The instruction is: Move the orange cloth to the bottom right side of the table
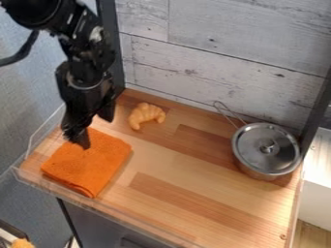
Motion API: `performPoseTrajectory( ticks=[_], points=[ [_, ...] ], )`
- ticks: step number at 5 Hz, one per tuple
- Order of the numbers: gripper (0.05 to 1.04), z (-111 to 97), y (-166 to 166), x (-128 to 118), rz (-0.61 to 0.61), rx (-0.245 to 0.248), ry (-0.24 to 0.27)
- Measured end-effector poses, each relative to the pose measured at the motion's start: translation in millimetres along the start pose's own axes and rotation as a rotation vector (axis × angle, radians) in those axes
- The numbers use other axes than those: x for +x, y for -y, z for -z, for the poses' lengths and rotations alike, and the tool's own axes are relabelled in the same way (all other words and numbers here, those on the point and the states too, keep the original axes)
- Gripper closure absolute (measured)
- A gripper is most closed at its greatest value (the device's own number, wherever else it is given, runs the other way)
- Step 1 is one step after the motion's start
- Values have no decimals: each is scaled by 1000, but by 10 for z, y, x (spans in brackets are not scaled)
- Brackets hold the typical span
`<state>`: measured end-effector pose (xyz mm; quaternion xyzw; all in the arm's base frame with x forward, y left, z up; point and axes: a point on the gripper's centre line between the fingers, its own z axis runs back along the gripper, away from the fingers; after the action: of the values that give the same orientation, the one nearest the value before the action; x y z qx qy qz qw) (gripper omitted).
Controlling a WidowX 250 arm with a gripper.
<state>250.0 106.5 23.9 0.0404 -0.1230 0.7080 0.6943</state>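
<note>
at the near side, the dark front of a cabinet (pixel 97 224) is seen below a wooden tabletop (pixel 174 208), and the tabletop's near and left edges are bordered by a clear rim (pixel 63 196). the task's thing, a folded orange cloth (pixel 94 167), is laid flat on the left part of the tabletop, close to the near left corner; its folded layers are shown along the near edge, and the bottom right side is not reached by it. farther right, a metal saucepan (pixel 249 167) is set near the right edge, covered by a round lid (pixel 259 140) that is topped by a small knob (pixel 267 147); a looped wire handle (pixel 227 115) is pointed away toward the wall. above the far part of the cloth, the black gripper (pixel 96 131) is held pointing down, with its two fingers spread apart and nothing gripped between them; whether the cloth is touched by the nearer fingertip cannot be told. beyond the cloth, a small croissant (pixel 146 115) is placed toward the far left of the tabletop. at the far side, the tabletop is backed by a whitish wood-plank wall (pixel 213 60).
</note>
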Motion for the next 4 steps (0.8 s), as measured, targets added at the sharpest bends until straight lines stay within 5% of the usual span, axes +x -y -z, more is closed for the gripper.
performPoseTrajectory(
  ticks=[2, 4],
  points=[
    [85, 419, -78, 79, -44, 103, -28],
    [85, 611, -129, 28, -68, 89, -78]
  ],
)
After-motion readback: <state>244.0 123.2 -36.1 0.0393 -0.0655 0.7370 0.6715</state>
